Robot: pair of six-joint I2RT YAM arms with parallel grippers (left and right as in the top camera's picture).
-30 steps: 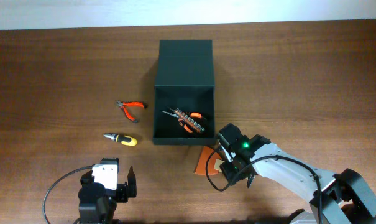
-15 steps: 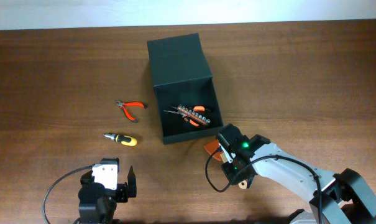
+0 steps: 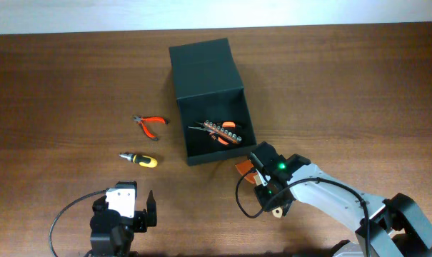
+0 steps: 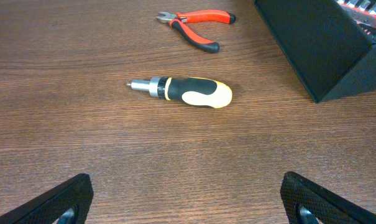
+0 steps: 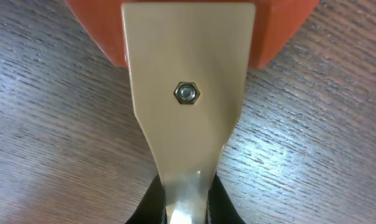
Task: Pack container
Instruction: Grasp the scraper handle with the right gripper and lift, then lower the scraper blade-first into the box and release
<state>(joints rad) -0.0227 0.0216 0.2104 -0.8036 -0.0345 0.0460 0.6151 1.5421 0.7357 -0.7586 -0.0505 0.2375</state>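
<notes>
Flanking the container [image 3: 205, 71]: pliers [image 3: 150, 123], screwdriver [image 3: 141, 158], scraper [image 3: 243, 169].

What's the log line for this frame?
left end effector: open, empty | right end effector: shut on scraper | container: lid open | outside: screwdriver, red pliers

Lab-style robot bench, wood-grain table [image 3: 51, 78], pliers [image 3: 150, 125], screwdriver [image 3: 141, 159] lying loose

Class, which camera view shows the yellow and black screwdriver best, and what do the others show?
The left wrist view: the screwdriver lies whole and close, tip pointing left. The overhead view shows it only small. The right wrist view misses it.
</notes>
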